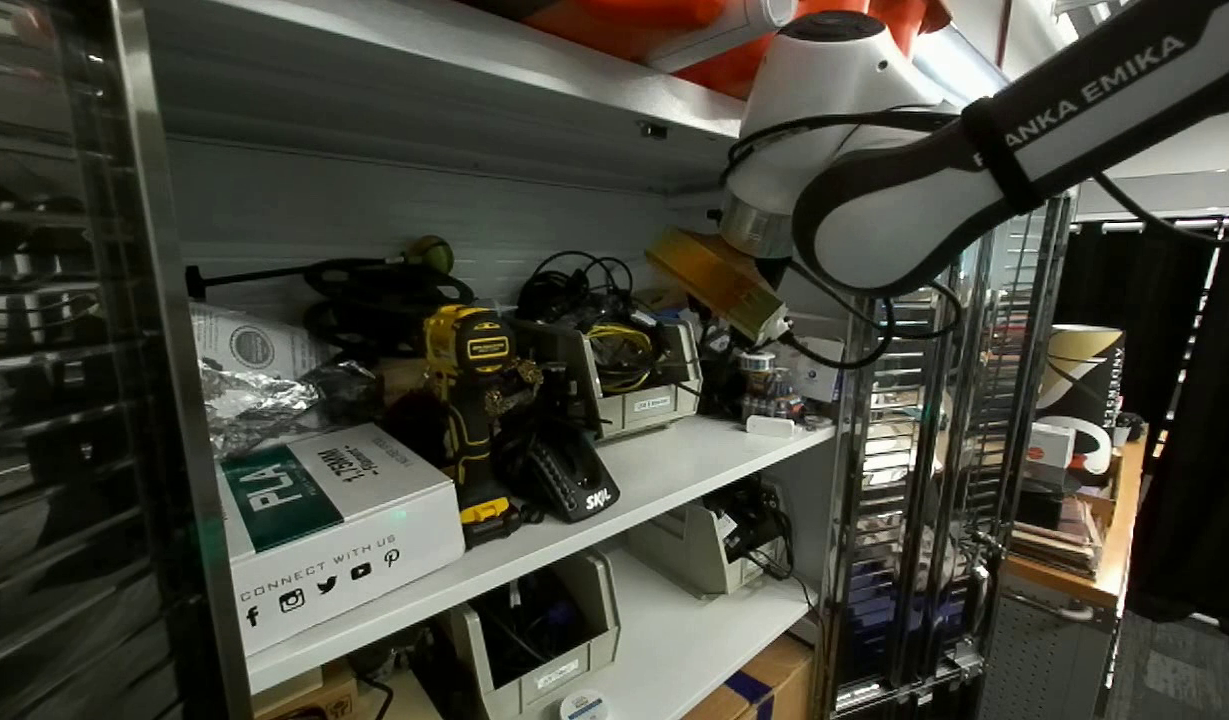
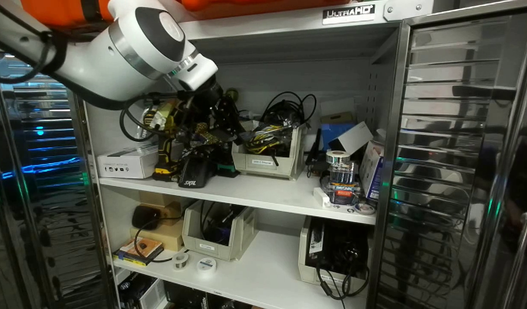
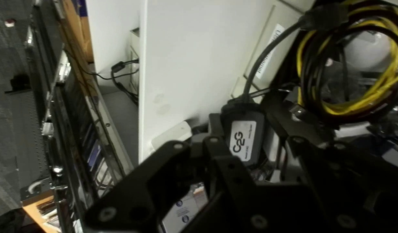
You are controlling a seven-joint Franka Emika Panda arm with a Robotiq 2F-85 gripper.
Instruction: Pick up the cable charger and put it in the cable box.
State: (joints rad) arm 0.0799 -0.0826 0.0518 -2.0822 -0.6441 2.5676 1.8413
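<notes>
The cable charger [image 3: 243, 139] is a dark grey block with a white C2G label, seen in the wrist view. My gripper [image 3: 243, 119] has a finger against each side of it. Its thick black lead rises to a black connector [image 3: 326, 16] in front of the cable box [image 3: 267, 37]. The cable box is an off-white bin on the upper shelf, in both exterior views [image 1: 629, 412] [image 2: 246, 165]. It holds coiled yellow and black cables. The charger is beside the box's front corner, not inside it. In the exterior views the fingertips are hidden or too dark to make out.
A yellow drill [image 1: 469, 400], a SKIL charger [image 1: 574, 470] and a white-and-green carton [image 1: 374, 520] stand beside the box. Battery packs [image 2: 344, 189] stand at the other side. Similar bins [image 2: 212, 246] are on the lower shelf. Metal doors [image 2: 460, 150] flank the cabinet.
</notes>
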